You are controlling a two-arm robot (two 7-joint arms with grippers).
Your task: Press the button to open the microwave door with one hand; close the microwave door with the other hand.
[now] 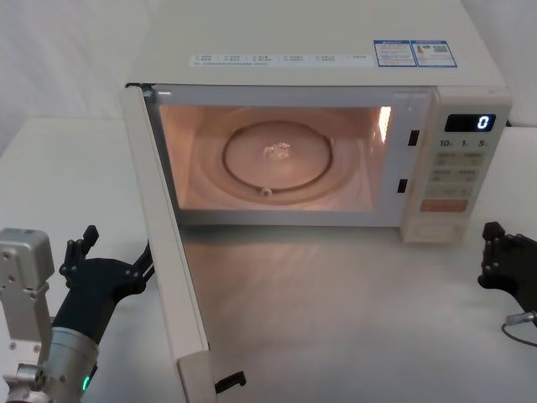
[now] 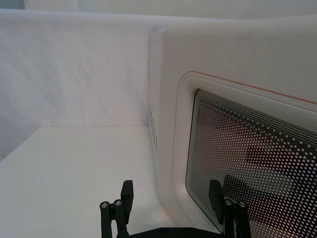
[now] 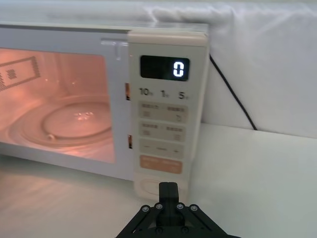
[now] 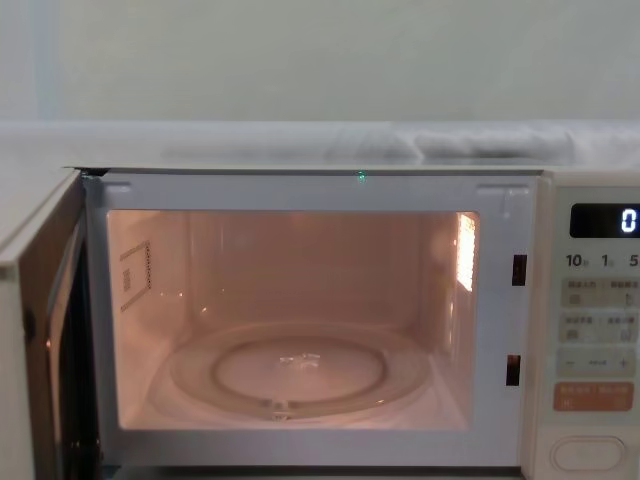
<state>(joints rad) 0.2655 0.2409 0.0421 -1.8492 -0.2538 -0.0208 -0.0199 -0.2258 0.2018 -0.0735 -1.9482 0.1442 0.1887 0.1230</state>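
Note:
The microwave door (image 1: 172, 277) stands swung wide open to the left, its dark dotted window (image 2: 242, 144) facing outward. My left gripper (image 1: 117, 252) is open just outside the door's outer face, low near the table, and one of its fingertips (image 2: 215, 194) lies in front of the window. The wide cream button (image 3: 144, 186) sits at the bottom of the control panel (image 1: 457, 168), below the orange key. My right gripper (image 3: 168, 191) is shut and hovers just before the button, off the panel's right front corner (image 1: 503, 252). The button (image 4: 588, 455) also shows from the chest.
The lit cavity holds a glass turntable (image 1: 278, 159). The display (image 3: 178, 68) reads 0. A black cable (image 3: 233, 94) runs down behind the microwave on the right. White table (image 1: 352, 319) stretches in front; white cloth hangs behind.

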